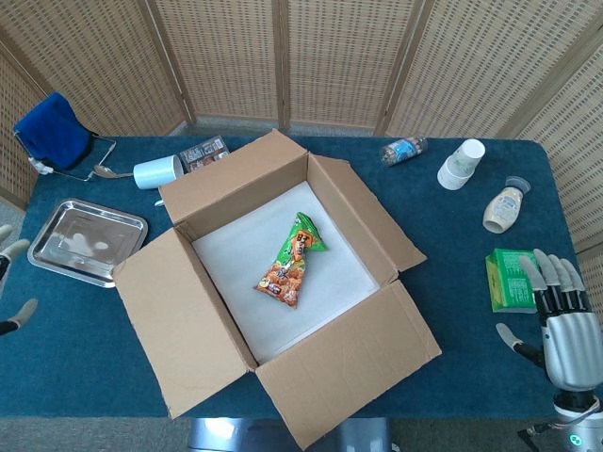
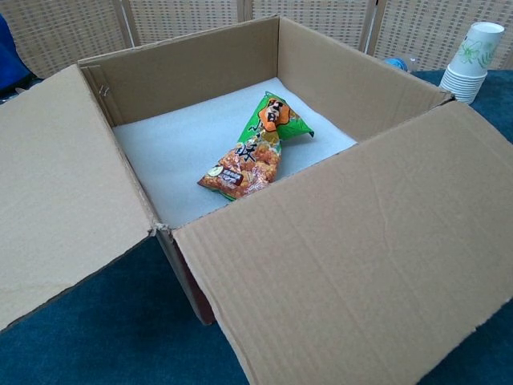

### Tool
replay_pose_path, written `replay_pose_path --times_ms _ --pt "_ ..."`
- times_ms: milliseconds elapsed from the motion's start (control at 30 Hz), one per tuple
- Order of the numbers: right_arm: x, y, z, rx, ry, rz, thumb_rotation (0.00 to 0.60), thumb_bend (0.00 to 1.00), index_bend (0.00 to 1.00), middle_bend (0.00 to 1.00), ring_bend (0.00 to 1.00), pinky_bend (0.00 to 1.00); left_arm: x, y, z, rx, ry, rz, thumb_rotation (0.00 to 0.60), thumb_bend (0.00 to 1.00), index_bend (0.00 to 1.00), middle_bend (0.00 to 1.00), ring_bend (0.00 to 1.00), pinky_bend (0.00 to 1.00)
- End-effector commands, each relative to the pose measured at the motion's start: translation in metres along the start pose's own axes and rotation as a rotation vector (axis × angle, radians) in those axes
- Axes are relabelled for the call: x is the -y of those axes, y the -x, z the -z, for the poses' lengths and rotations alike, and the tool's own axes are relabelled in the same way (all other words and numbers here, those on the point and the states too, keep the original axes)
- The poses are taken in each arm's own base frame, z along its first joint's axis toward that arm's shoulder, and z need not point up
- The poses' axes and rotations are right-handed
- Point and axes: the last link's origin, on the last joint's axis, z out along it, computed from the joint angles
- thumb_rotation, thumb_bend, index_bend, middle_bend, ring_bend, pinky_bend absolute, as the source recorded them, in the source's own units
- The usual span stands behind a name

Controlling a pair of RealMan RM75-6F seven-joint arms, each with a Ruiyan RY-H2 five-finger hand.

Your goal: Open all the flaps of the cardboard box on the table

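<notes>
The cardboard box (image 1: 179,320) (image 2: 361,265) sits mid-table with its flaps folded outward. Inside, on white foam lining, lies a green and orange snack bag (image 1: 290,262) (image 2: 252,152). My left hand (image 1: 9,282) shows only as fingertips at the far left edge of the head view, well away from the box and holding nothing. My right hand (image 1: 563,325) hovers at the lower right corner, fingers spread and empty, just below a green packet. Neither hand appears in the chest view.
A metal tray (image 1: 87,241) lies left of the box, with a blue cloth (image 1: 52,130) and a tipped white cup (image 1: 158,172) behind it. Right side: a plastic bottle (image 1: 403,150), stacked paper cups (image 1: 461,164) (image 2: 471,60), a sauce bottle (image 1: 502,208), a green packet (image 1: 510,280).
</notes>
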Motion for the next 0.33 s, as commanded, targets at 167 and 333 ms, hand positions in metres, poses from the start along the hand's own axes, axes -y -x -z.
replay_pose_path --times_ms 167,333 --pt "-0.001 -0.004 0.001 0.019 0.025 0.058 0.600 0.01 0.00 0.00 0.00 0.00 0.007 0.035 0.037 -0.029 -0.066 0.074 0.600 0.00 0.14 0.00 0.00 0.00" --pt "-0.002 -0.006 0.004 0.078 0.049 0.111 0.600 0.00 0.00 0.00 0.00 0.00 0.005 0.044 0.042 -0.032 -0.044 0.073 0.600 0.00 0.14 0.00 0.00 0.00"
